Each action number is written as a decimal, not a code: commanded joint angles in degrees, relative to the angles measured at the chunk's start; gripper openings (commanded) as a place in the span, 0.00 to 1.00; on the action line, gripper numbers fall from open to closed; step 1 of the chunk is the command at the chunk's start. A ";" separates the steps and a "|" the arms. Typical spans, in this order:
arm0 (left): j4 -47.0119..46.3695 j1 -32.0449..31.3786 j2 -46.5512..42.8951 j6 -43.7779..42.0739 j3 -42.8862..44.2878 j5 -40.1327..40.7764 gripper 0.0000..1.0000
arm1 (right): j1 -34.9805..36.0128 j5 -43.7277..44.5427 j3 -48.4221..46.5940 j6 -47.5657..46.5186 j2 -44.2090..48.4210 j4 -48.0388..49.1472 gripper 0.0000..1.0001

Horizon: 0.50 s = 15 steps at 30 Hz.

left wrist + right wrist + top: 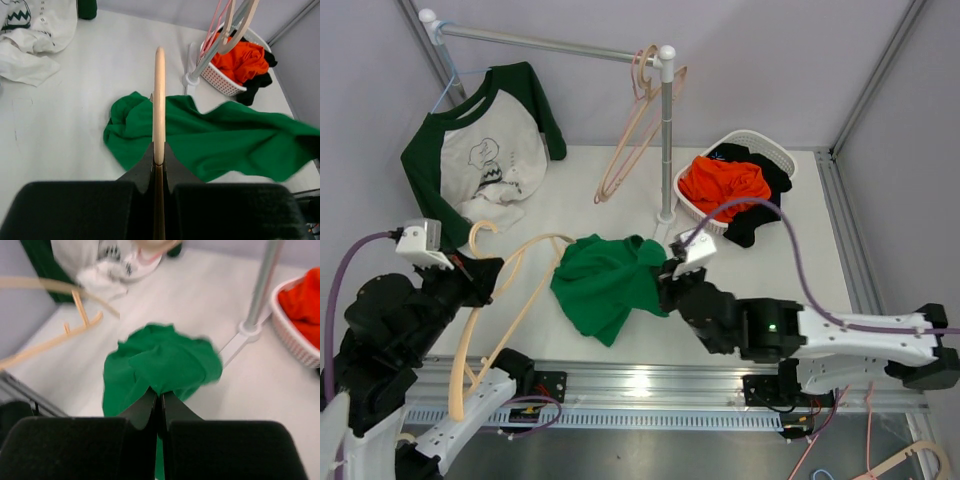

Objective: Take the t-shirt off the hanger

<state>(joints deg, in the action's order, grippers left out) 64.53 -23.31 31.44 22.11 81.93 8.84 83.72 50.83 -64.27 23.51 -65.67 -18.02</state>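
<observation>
A green t-shirt (605,285) is held up over the middle of the table. My right gripper (665,275) is shut on its right edge, and in the right wrist view the cloth (160,365) bulges out from the closed gripper (160,395). My left gripper (485,275) is shut on a bare wooden hanger (540,239). The left wrist view shows that hanger (159,100) rising straight out of the closed gripper (159,155), with the t-shirt (225,140) spread behind it. One end of the hanger sits by the shirt's upper left edge; no cloth hangs on it.
A clothes rack stands at the back, with a rail (550,42) and a pole (667,140). A white and dark green shirt (485,150) hangs from it at the left, pink hangers (635,130) near the pole. A white basket (750,137) of orange and black clothes is at back right.
</observation>
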 commanded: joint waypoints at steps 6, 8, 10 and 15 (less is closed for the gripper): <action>-7.84 -0.33 0.20 -0.49 -6.60 -5.93 0.01 | -6.01 16.70 -10.42 -44.36 8.27 27.82 0.00; -9.24 -0.33 0.37 -0.75 -7.31 -6.47 0.01 | -13.71 2.75 -15.78 -46.18 8.01 27.87 0.00; -9.60 -0.33 0.81 -1.45 -7.31 -6.73 0.01 | -18.66 -6.40 -20.17 -49.33 7.23 30.40 0.00; -10.04 -0.33 2.57 -2.59 -6.70 -5.77 0.01 | -29.39 -26.98 -28.35 -58.30 0.03 40.06 0.00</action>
<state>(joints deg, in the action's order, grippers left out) 58.22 -23.31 32.45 21.17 74.61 4.03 57.63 39.83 -88.36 -24.71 -62.46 10.63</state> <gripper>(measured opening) 0.025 0.009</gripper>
